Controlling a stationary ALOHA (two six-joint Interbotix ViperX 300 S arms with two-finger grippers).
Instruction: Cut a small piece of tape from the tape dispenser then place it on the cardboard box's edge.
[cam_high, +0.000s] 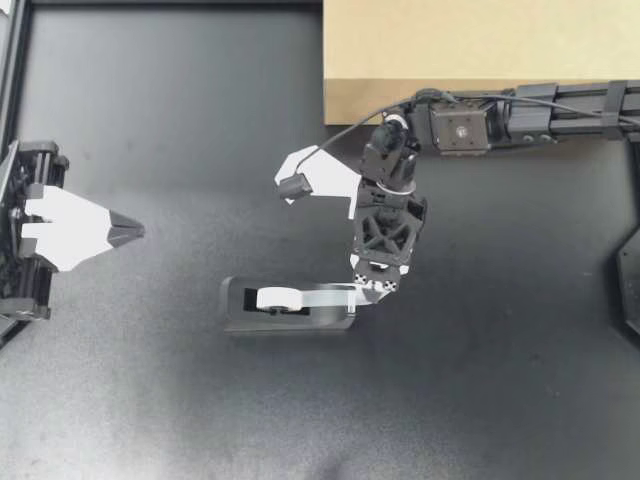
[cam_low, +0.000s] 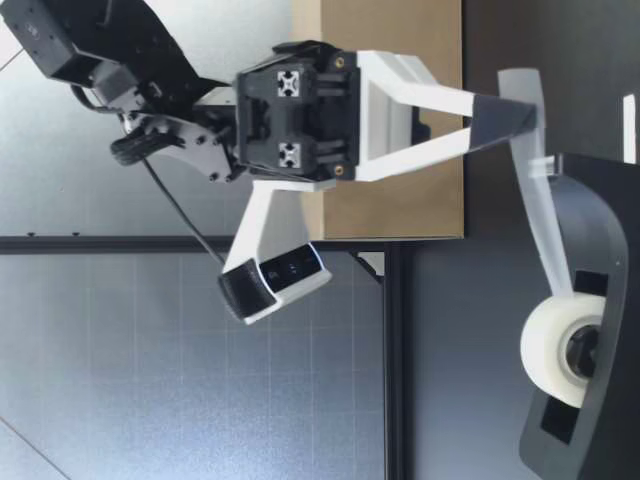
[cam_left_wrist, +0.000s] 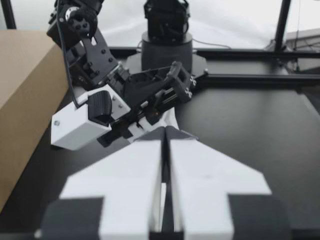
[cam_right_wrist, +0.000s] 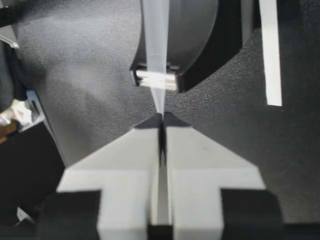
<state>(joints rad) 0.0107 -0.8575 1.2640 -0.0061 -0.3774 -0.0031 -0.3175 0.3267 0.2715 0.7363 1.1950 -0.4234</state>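
Clamped shut, the right jaws pinch a strip of tape (cam_high: 335, 295) just past the cutter end of the tape dispenser (cam_high: 238, 318), which sits near the middle of the dark counter (cam_high: 150, 400). The right arm (cam_high: 560, 105) comes in along the front face of the cardboard box (cam_high: 480, 50) at the counter's far side and bends down toward the dispenser. The dispenser is black with a curved body, and its white tape roll (cam_high: 277, 298) stands on edge in the open cradle. Seen from counter height, the pale, translucent strip (cam_low: 545, 230) runs from the roll (cam_low: 560, 350) up over the cutter to the dark fingertips (cam_low: 495, 108), which are above the dispenser (a short tail of tape sticks out past them). The right wrist camera shows the strip (cam_right_wrist: 156, 45) narrowing into the seam between the two closed fingers. The left jaws, pressed together tip to tip, hang near the counter's left edge, well apart from the dispenser and pointing toward it.
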